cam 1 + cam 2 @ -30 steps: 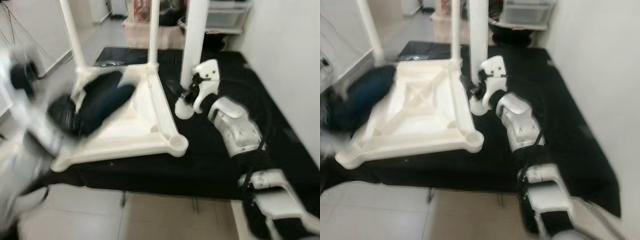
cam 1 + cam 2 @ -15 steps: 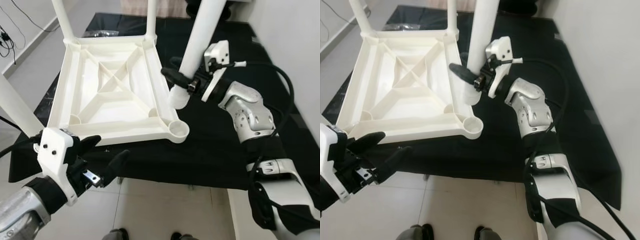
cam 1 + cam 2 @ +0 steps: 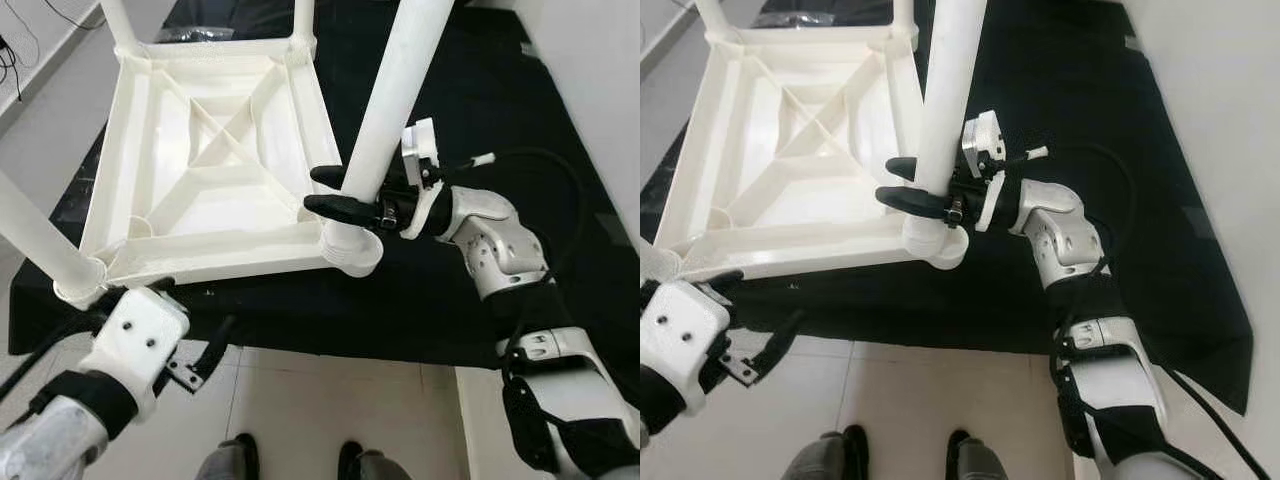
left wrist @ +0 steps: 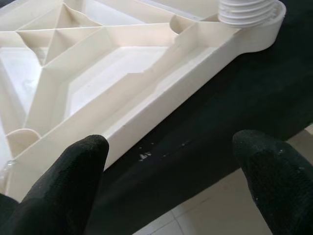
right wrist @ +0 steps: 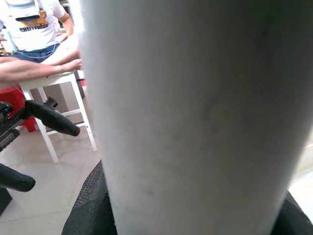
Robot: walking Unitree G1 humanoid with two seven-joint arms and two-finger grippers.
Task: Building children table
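The right gripper [image 3: 345,195] has its two black fingers pinched around a long round white plastic table leg [image 3: 385,110], low down near its foot. The leg's ringed foot is just over the near right corner hole of the upside-down white plastic table top [image 3: 215,165]. The leg stands up and leans a little to the right and away. Three more white legs stand at the other corners.

The left gripper [image 4: 171,176] hangs by the table top's near edge, fingers spread wide, holding nothing.

The table top lies on a black cloth [image 3: 480,110] over a pale tiled floor [image 3: 320,410]. Beside it is a white wall [image 3: 1200,80]. A person sits at a small white table [image 5: 54,81].
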